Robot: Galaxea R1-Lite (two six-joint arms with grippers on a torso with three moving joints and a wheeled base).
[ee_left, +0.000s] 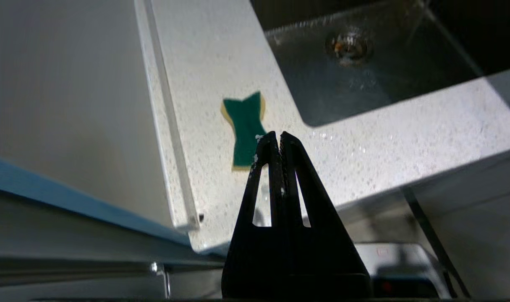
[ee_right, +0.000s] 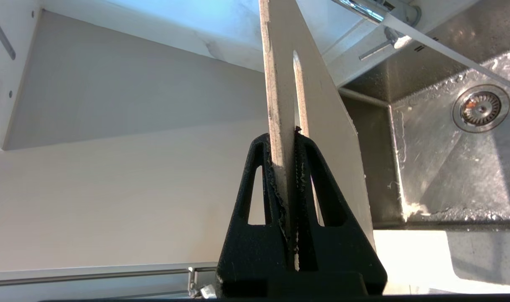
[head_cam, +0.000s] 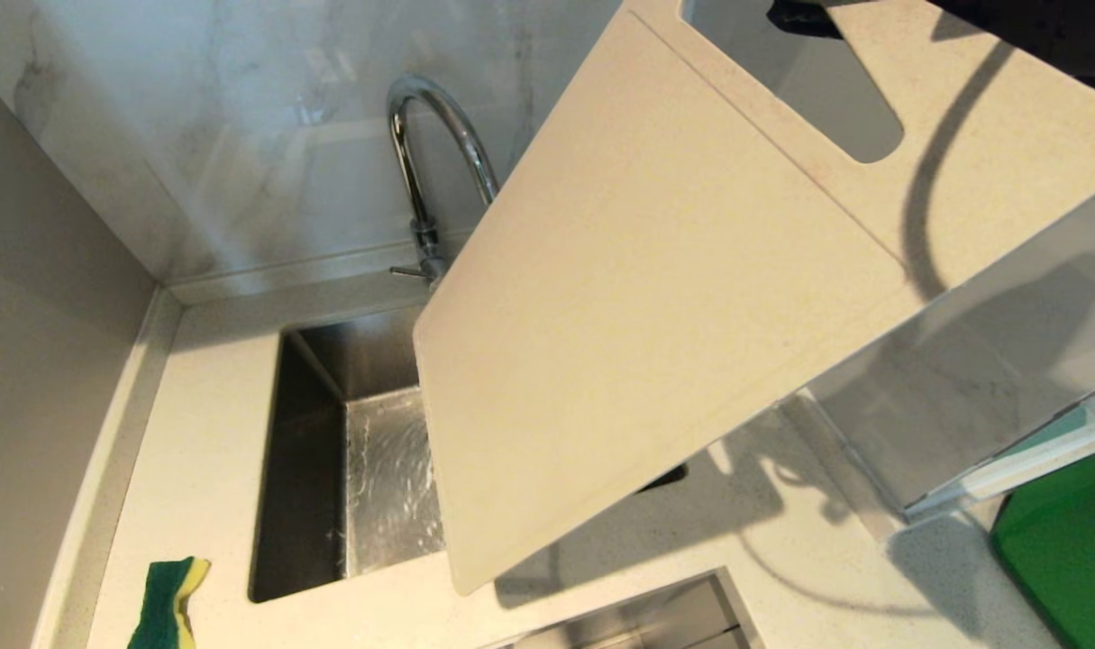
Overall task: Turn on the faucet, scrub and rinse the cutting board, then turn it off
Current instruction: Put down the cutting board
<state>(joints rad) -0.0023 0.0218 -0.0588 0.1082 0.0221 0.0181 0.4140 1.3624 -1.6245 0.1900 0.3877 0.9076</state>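
Observation:
The off-white cutting board [head_cam: 655, 306] hangs tilted over the steel sink [head_cam: 313, 469], its lower corner near the sink's front rim. My right gripper [ee_right: 285, 134] is shut on the board's edge [ee_right: 280, 84] at the handle-cutout end; in the head view only a dark bit of it shows at the top edge. The chrome faucet [head_cam: 439, 153] arches behind the board, its side lever [head_cam: 407, 270] sticking out to the left. A thin stream appears to run from the spout [ee_right: 364, 10] into the sink, whose floor is wet. My left gripper [ee_left: 278, 136] is shut and empty, raised above the counter top.
A green and yellow sponge [head_cam: 168, 599] lies on the counter left of the sink, also seen as the sponge [ee_left: 245, 126] beyond my left gripper. A green mat [head_cam: 1070, 550] sits at the far right. The drain [ee_right: 481, 108] is in the sink floor. Walls close in behind and on the left.

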